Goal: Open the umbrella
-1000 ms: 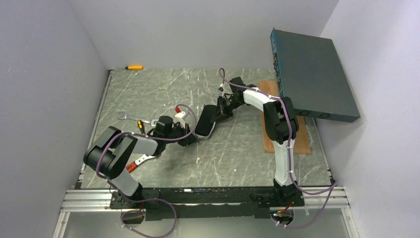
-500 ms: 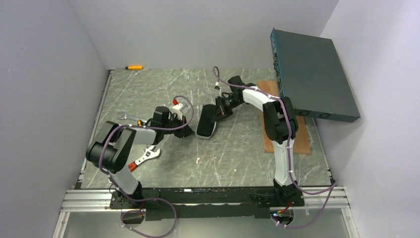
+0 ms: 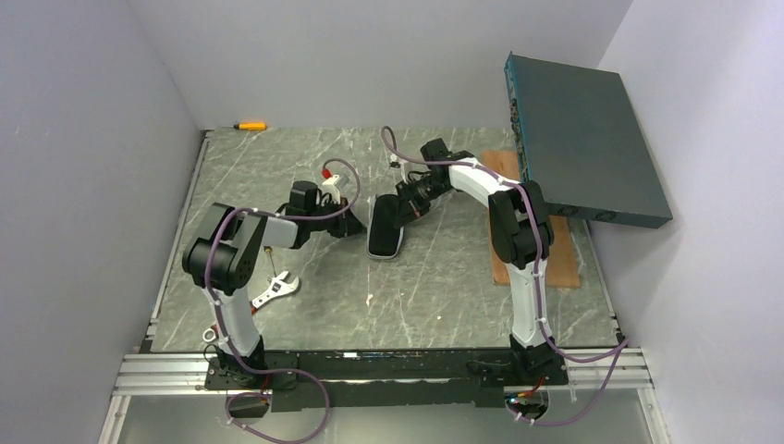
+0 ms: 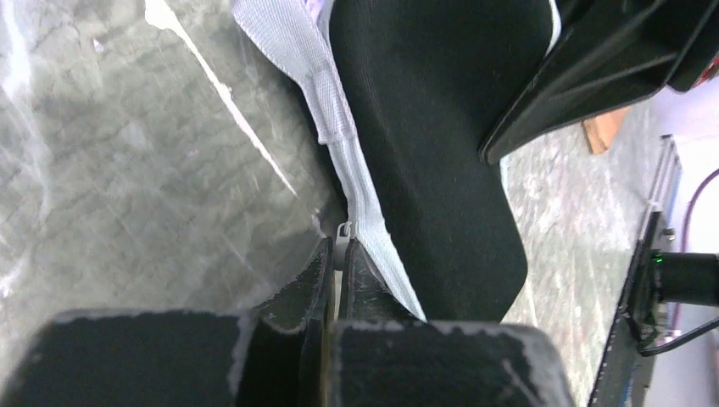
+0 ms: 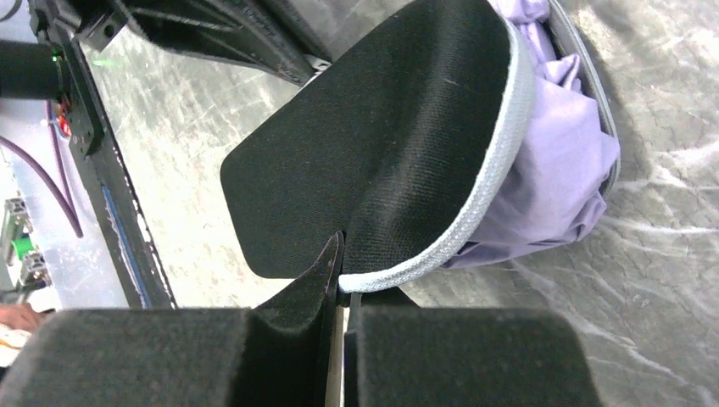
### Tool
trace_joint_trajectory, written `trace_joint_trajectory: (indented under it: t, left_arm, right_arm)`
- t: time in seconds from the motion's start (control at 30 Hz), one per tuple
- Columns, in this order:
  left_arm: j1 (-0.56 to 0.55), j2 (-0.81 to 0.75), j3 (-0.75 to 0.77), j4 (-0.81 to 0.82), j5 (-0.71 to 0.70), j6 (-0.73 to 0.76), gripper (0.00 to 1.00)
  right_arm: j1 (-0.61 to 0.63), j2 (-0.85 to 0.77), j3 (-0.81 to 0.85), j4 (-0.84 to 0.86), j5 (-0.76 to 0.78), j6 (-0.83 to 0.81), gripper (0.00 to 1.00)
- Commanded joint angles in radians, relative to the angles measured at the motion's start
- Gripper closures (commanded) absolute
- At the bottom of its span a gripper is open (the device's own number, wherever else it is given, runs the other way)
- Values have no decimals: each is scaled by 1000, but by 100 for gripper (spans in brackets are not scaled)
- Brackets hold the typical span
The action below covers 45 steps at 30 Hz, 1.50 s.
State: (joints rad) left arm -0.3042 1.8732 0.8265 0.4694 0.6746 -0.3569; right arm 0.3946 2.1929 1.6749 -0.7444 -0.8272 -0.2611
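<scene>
At the middle of the counter (image 3: 444, 287), the umbrella (image 3: 385, 231) lies as a black zipped bundle, its long axis running roughly from the far side toward my bases. My left jaws come at it from its left flank, pressed together on the small grey zipper pull (image 4: 342, 231) beside the white zipper tape (image 4: 332, 110). The pull sits right at the slit between the tips, so I think it is clamped, though that wrist view is too tight to be sure. My right jaws sit at the bundle's far right end, pinching the pale-piped edge of the black flap (image 5: 381, 153), which stands lifted off the lavender fabric (image 5: 564, 170) bulging beneath it. Both arms touch the bundle. The left has the zipper, and the zip line follows the long axis, so any pull should follow it too. Against a second ago, the bundle has swung from a slant to nearly straight, and my left arm has shifted farther up the counter.
</scene>
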Motion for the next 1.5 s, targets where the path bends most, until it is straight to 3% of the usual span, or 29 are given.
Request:
trace_joint_trajectory:
  t: [0.0,0.23,0.4,0.5,0.6,0.67,0.73,0.8,0.87,1.1,1.3,1.47]
  left_arm:
    - [36,47,93,103,11,-66,100]
    - [35,112,166,95,11,-124,100]
    - [38,111,155,84,1,-146,100]
    - [43,63,125,64,1,-117,82]
    - [55,-20,104,7,10,-62,54]
    - [73,-78,94,-35,19,-27,43]
    - [92,-134,84,-82,21,-5,35]
    - [114,-183,80,-133,34,23,30]
    - [129,-233,82,-197,36,65,16]
    - [161,-360,93,-367,45,156,10]
    - [170,-442,106,-463,60,286,16]
    - [179,-521,118,-561,12,401,16]
  right_arm:
    - [10,74,14,-191,56,-243,100]
    - [12,141,135,-295,26,-343,100]
    - [8,148,165,-293,45,-329,99]
    - [-7,143,180,-284,70,-262,72]
    - [-28,151,246,-325,78,-186,43]
    - [-41,142,275,-348,64,-146,32]
    - [-51,110,263,-344,48,-115,27]
    - [-54,68,221,-327,22,-100,27]
    - [-54,35,172,-300,-16,-79,31]
    - [-55,68,138,-184,-120,63,36]
    - [-51,-3,93,-22,4,142,72]
    - [-8,7,140,-26,102,139,82]
